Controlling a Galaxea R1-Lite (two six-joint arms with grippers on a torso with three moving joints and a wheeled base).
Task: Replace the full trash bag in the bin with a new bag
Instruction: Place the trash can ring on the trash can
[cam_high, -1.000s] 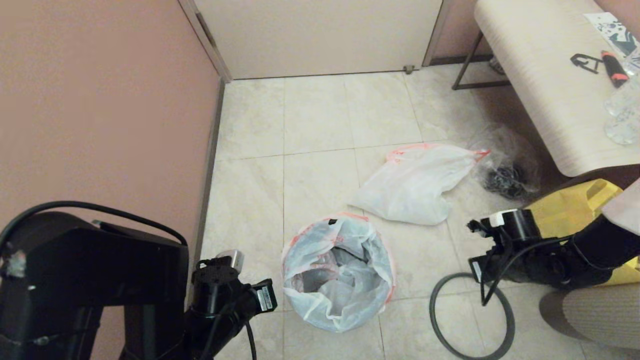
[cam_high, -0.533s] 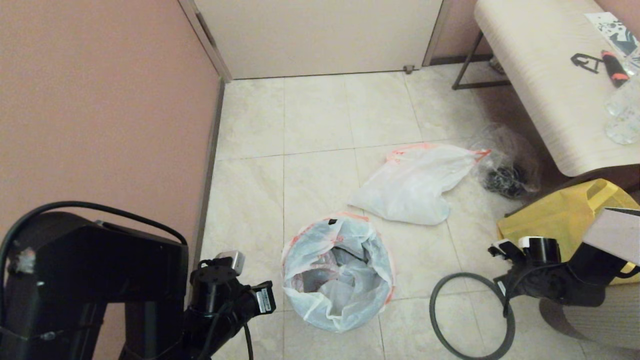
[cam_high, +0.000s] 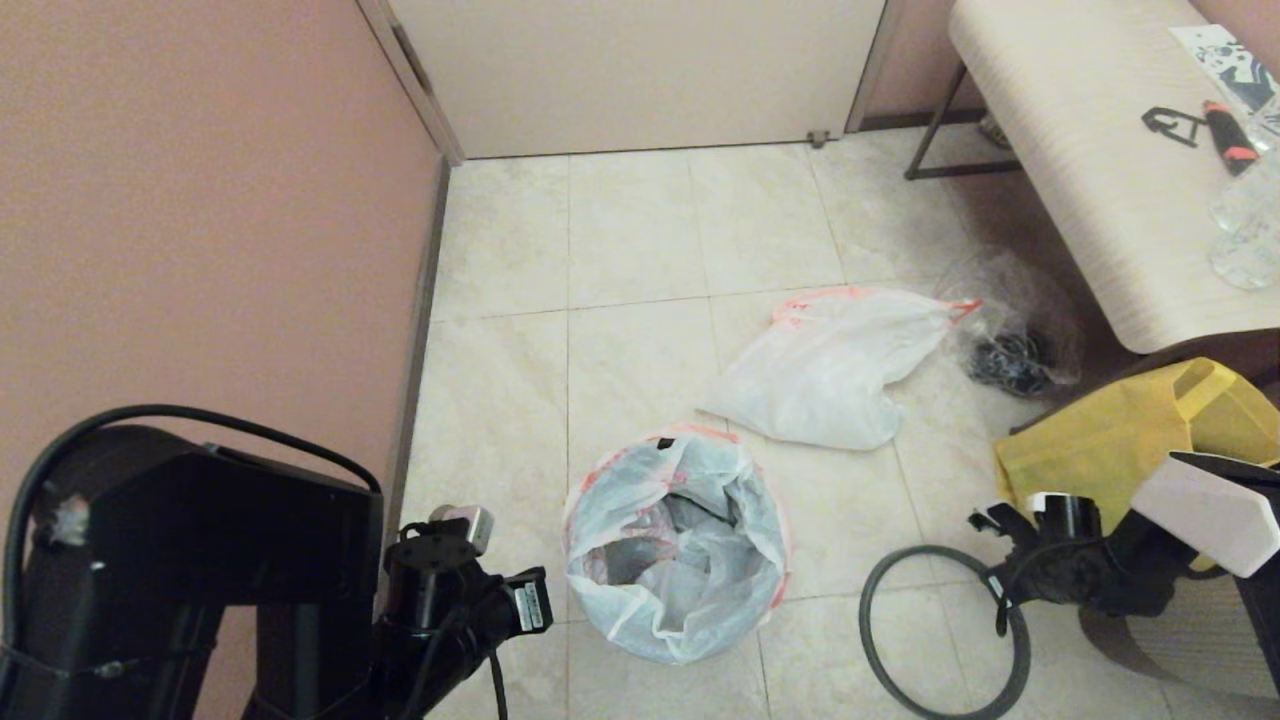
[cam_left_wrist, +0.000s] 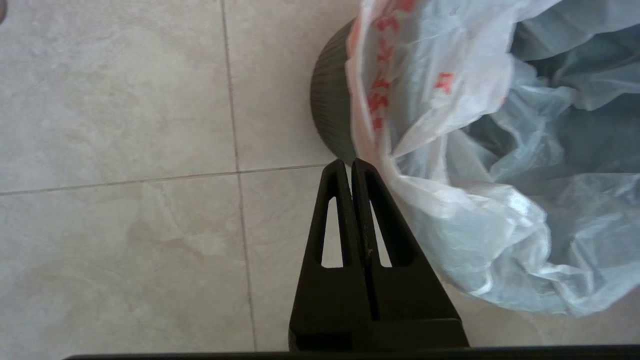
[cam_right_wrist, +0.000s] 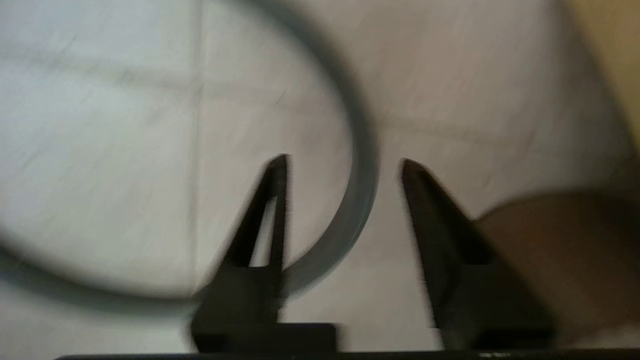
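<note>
The right gripper (cam_right_wrist: 342, 162) now has its fingers spread apart, empty, above the grey ring (cam_high: 945, 632) on the floor; it has swung back from the full bag (cam_high: 830, 365). The left gripper (cam_left_wrist: 350, 165) hangs pinched shut beside the bin (cam_left_wrist: 330, 110), already lined with the new bag (cam_high: 675, 545). The ring probably goes on next.

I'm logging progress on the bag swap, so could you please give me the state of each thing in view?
full trash bag: out, lying on the floor
new bag: in the bin, mouth open
bin: upright
grey ring: flat on the floor
left hand: shut, empty
right hand: open over ring
</note>
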